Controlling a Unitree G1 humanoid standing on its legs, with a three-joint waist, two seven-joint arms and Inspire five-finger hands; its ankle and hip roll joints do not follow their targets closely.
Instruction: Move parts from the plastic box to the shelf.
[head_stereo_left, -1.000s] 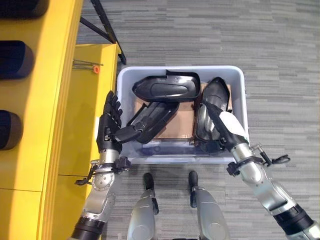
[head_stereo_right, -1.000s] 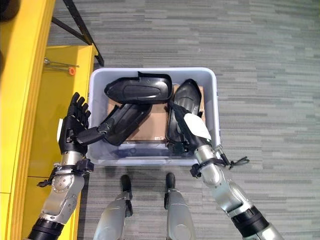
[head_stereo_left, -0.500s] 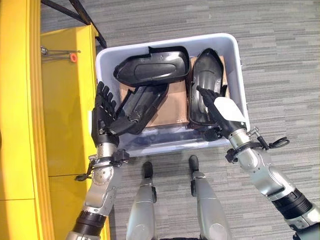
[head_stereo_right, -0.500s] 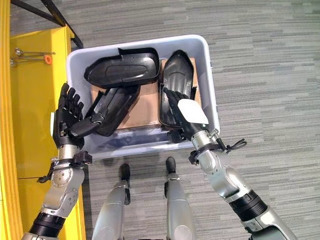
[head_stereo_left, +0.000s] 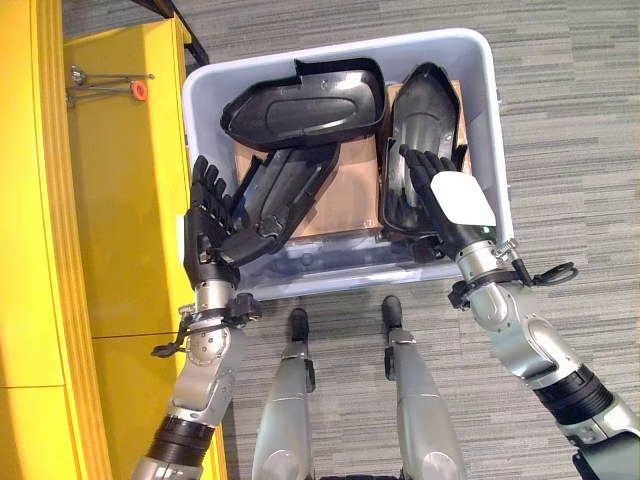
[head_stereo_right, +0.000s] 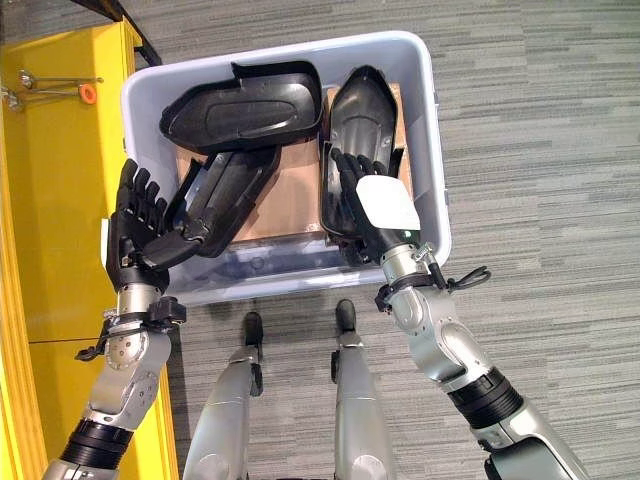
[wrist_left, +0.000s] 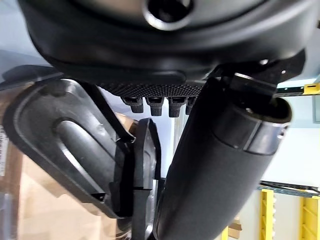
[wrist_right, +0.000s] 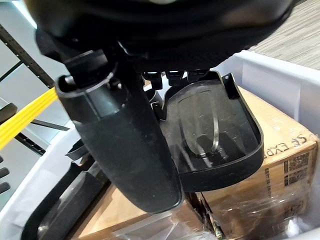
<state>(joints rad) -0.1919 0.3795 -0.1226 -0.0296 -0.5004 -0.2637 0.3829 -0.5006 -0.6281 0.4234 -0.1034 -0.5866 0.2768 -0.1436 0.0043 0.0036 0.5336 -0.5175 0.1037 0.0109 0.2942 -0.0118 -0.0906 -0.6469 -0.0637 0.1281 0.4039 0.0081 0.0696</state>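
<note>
Fingers spread on both — left hand and right hand grip nothing; 3 parts left in the plastic box

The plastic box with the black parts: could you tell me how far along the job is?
Nothing looks moved yet. Three black parts lie in the plastic box. The left hand has its thumb above the box, by the tilted part; the right hand moves down open above the right part. The top part is untouched. All three remain.
</note>
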